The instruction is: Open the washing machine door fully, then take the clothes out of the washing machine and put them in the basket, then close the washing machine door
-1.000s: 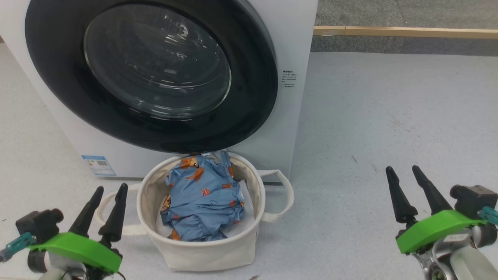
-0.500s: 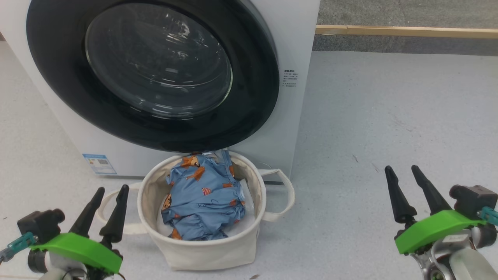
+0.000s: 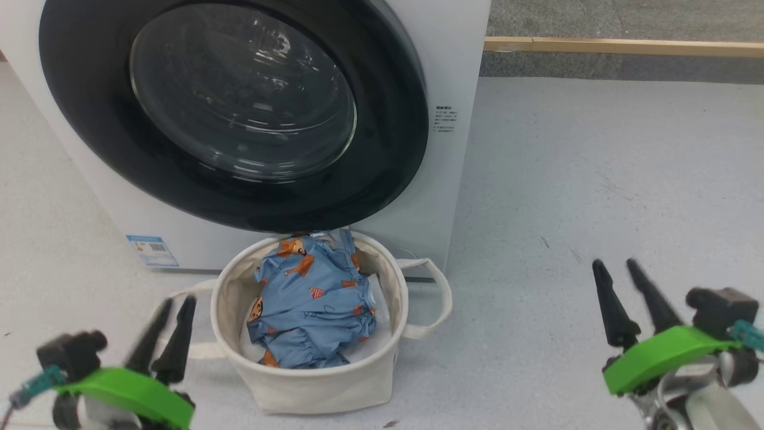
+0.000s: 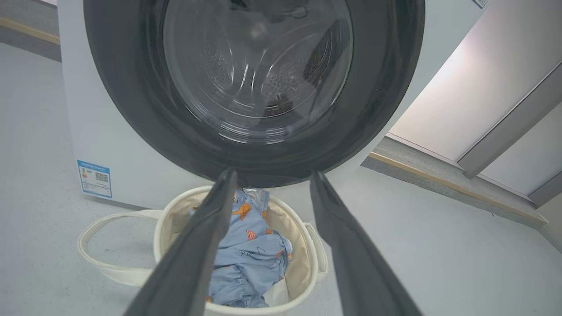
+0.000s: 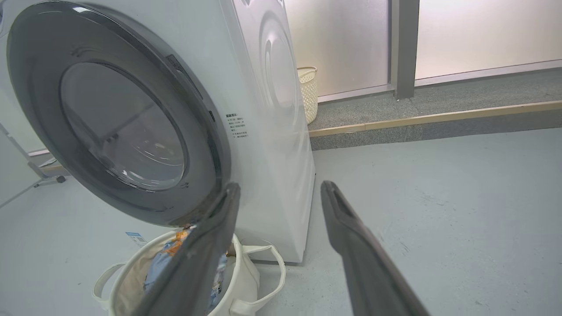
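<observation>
The washing machine (image 3: 455, 65) stands white at the upper left, and the washing machine door (image 3: 391, 149), black-rimmed with a glass dome, lies flat against its front. Just below it, the basket (image 3: 316, 388) sits on the floor with the light-blue printed clothes (image 3: 313, 304) piled inside. My left gripper (image 3: 178, 300) hovers left of the basket, motion-blurred, its fingers a little apart with nothing between them. Well to the right of the basket, my right gripper (image 3: 613, 264) is open and empty. In the left wrist view my left gripper (image 4: 273, 173) points at the door's lower rim above the clothes (image 4: 250, 259).
Bare grey floor (image 3: 597, 179) stretches to the right of the machine. A wooden strip (image 3: 621, 46) edges a raised grey step at the back right. A pale woven bin (image 5: 308, 92) stands behind the machine. A small blue label (image 3: 151, 251) sits low on the machine's front.
The fingers of both grippers have drawn closer together. My left gripper has sunk slightly and is blurred. Door, basket and clothes are unmoved.
</observation>
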Available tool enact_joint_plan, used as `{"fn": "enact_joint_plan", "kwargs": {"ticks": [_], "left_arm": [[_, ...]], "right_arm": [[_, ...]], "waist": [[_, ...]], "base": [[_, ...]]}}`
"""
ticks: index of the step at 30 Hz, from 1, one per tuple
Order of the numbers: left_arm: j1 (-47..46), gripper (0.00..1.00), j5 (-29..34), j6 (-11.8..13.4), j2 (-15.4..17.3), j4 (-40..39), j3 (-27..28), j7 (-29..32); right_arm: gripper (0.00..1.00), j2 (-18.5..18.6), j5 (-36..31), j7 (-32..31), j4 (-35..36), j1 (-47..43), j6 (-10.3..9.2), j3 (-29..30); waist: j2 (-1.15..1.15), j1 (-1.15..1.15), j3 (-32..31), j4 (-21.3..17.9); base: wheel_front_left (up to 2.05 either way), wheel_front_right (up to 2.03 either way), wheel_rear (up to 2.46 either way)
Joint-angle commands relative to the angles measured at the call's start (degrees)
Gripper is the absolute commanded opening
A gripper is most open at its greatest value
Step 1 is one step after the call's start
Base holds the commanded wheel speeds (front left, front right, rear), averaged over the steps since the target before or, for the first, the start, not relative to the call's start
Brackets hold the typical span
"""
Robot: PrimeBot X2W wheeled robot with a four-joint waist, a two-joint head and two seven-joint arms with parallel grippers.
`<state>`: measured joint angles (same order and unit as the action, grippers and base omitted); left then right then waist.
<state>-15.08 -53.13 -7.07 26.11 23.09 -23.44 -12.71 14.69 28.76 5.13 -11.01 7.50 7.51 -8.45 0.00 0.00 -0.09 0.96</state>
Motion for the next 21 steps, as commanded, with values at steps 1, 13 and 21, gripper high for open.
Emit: {"fn": "enact_joint_plan", "kwargs": {"ticks": [1, 13, 21], "left_arm": [[0.5, 0.0, -0.1, 0.0, -0.4, 0.4, -0.2, 0.0], [2.2, 0.0, -3.7, 0.0, -2.9, 0.4, 1.7, 1.4], [2.6, 0.0, -6.1, -0.1, -4.0, -0.2, 3.3, 2.3]], "right_arm": [[0.0, -0.2, 0.1, 0.0, -0.6, -0.2, 0.0, -0.1], [0.0, -1.6, 5.6, -1.0, -1.8, -1.1, 0.0, 1.0], [0.0, -2.2, 9.1, -1.7, -1.9, -1.0, 0.0, 1.8]], "waist": [[0.0, 0.0, 0.0, 0.0], [0.0, 0.01, 0.0, -0.1], [0.0, 0.0, 0.0, -0.1]], "base": [[0.0, 0.0, 0.0], [0.0, 0.0, 0.0], [0.0, 0.0, 0.0]]}}
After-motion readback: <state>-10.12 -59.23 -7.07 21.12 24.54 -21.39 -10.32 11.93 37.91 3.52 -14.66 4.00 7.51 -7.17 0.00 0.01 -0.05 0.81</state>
